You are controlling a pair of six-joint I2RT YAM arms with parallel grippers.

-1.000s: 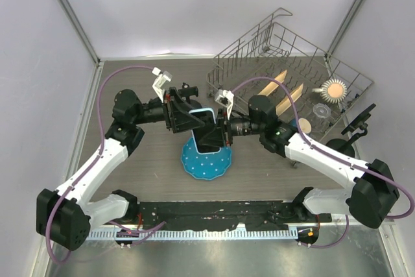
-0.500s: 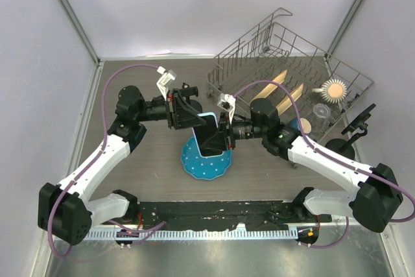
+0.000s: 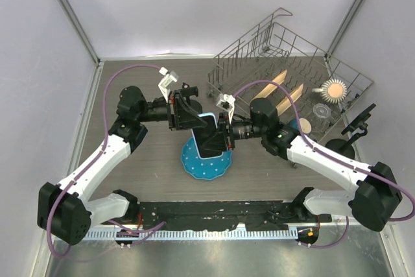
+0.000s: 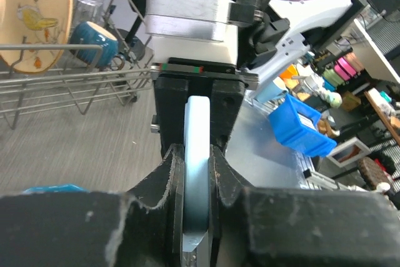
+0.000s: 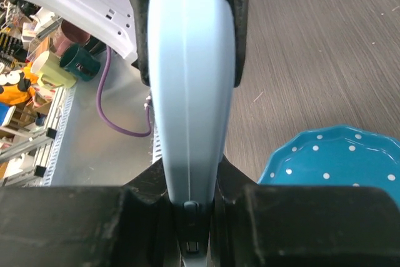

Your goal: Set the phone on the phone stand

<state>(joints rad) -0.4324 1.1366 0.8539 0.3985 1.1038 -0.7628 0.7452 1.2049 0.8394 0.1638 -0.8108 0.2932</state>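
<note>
Top external view is showing the wooden surface (image 3: pixel 149 167) carrying everything, with the blue dotted plate (image 3: pixel 206 165) lying near its middle. The wire dish rack (image 3: pixel 292 76) is standing beyond the plate and to its right, holding wooden utensils and a few small items. Both arms are reaching in toward each other and meeting above the plate. The black phone stand (image 3: pixel 355 121) is standing beyond the plate and slightly to its left, just beside the rack's left corner, and nothing is resting on it.

The phone (image 3: pixel 209 137), pale blue at its edges, is hanging in the air directly over the plate's far half, apart from the surface. The left pincer (image 3: pixel 193 120) is gripping it from the plate's left side, and the right pincer (image 3: pixel 224 132) is gripping it from the right. Each wrist view is showing that arm's own fingers pressing flat against both faces of the phone, so both pincers are clamping on it.

Judging from this, a hand-over or regrip between the arms is taking place, and the placing itself is not yet begun. Next, one pincer probably needs to be letting go so the other can be carrying the phone from the plate to the stand, tilting it to match the cradle.
</note>
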